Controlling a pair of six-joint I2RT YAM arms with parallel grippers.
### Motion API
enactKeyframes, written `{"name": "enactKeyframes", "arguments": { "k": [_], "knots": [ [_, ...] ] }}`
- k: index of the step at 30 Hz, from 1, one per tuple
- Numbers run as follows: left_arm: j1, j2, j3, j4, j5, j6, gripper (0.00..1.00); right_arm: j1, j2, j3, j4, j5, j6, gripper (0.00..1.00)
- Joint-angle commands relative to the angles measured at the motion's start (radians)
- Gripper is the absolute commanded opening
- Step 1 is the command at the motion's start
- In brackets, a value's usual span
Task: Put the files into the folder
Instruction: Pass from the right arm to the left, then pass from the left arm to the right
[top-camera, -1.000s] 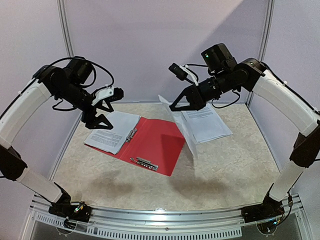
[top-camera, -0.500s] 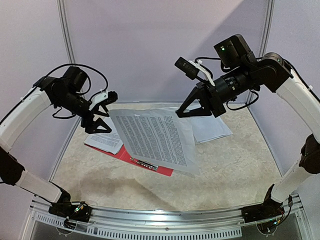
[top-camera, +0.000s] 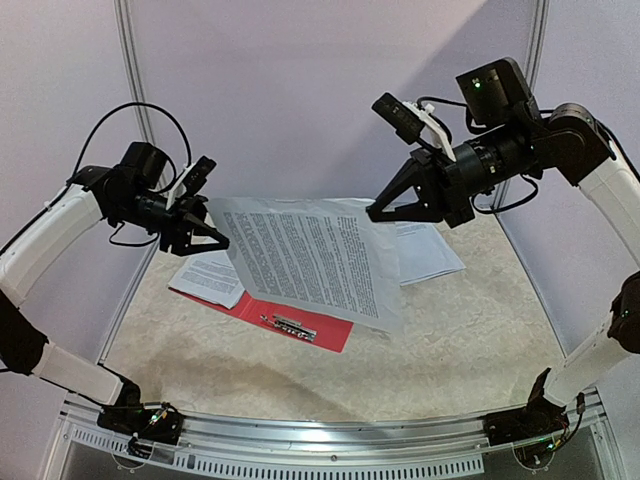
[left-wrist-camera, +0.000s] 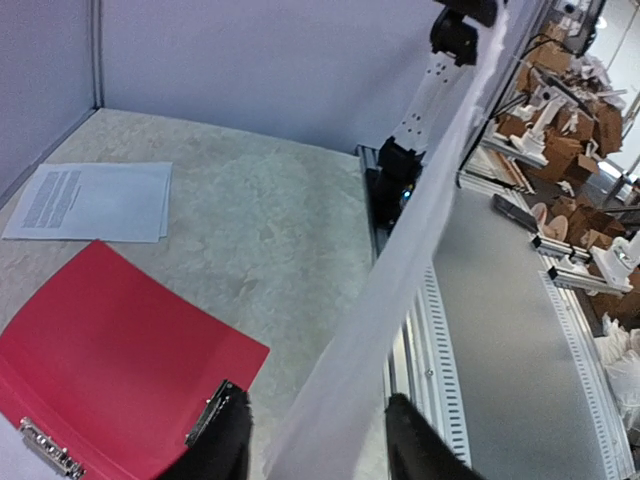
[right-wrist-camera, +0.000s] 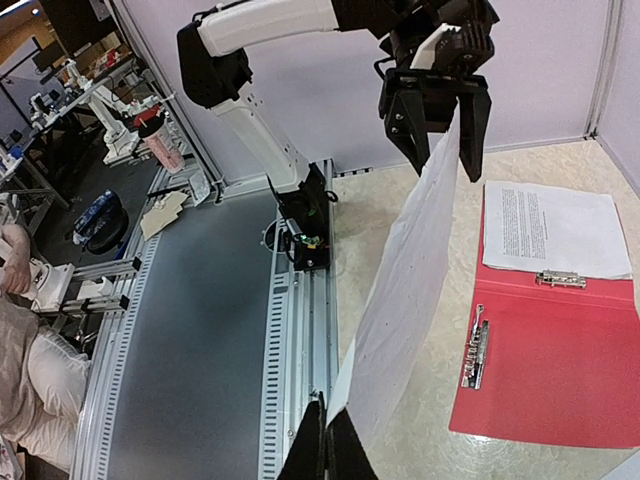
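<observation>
**Overhead view:** A printed sheet (top-camera: 310, 262) is held in the air above the table (top-camera: 450, 340), spread between two robot arms. Its right-hand corner is pinched by the right claw (top-camera: 384, 211), which is closed fully on the paper. The left claw (top-camera: 212, 238) is set at the opposite corner, apparently so that the limp paper can be carried flat rather than drooping. Beneath the sheet, a red folder (top-camera: 328, 335) lies open on the table, with another page (top-camera: 208, 276) laid on its left half. A pile of paper (top-camera: 432, 250) lies on the table to the folder's right.

**Left wrist view:** The sheet is seen edge-on, passing between the left claw's two fingers (left-wrist-camera: 225, 445). These stand about half apart, and a gap shows on each side of the paper, so nothing is gripped by this claw yet. The folder is seen on the table below.

**Right wrist view:** The right claw's tips are pressed together on the near corner. The sheet rises away to the left claw, whose jaws straddle the far corner. The folder lies open to the right with its metal clips (right-wrist-camera: 474, 355) exposed, presumably ready for the sheet.
</observation>
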Motion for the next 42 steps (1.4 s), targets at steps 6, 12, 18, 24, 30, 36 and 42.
{"name": "enactKeyframes", "arguments": {
  "k": [6, 12, 18, 24, 30, 36, 42],
  "knots": [
    [-0.026, -0.02, 0.071, -0.008, -0.006, -0.111, 0.0, 0.002, -0.016, -0.049, 0.018, 0.073, 0.0, 0.0],
    [-0.072, -0.011, 0.182, -0.139, -0.598, -0.157, 0.0, 0.002, -0.016, -0.09, -0.081, 0.524, 0.07, 0.78],
    [-0.292, 0.081, 0.332, -0.358, -0.995, -0.121, 0.0, 0.007, 0.142, -0.052, 0.035, 0.53, 0.06, 0.99],
    [-0.36, 0.101, 0.366, -0.408, -1.047, -0.111, 0.0, 0.054, 0.186, -0.078, 0.298, 0.478, -0.02, 0.99],
    [-0.387, 0.088, 0.362, -0.427, -1.042, -0.064, 0.0, 0.079, 0.306, -0.017, 0.318, 0.454, -0.207, 0.99],
    [-0.405, 0.079, 0.357, -0.437, -1.04, -0.048, 0.0, 0.079, 0.401, 0.036, 0.332, 0.407, -0.283, 0.99],
    [-0.416, 0.077, 0.355, -0.443, -1.029, -0.037, 0.0, 0.078, 0.47, 0.056, 0.349, 0.39, -0.26, 0.91]
  ]
}}
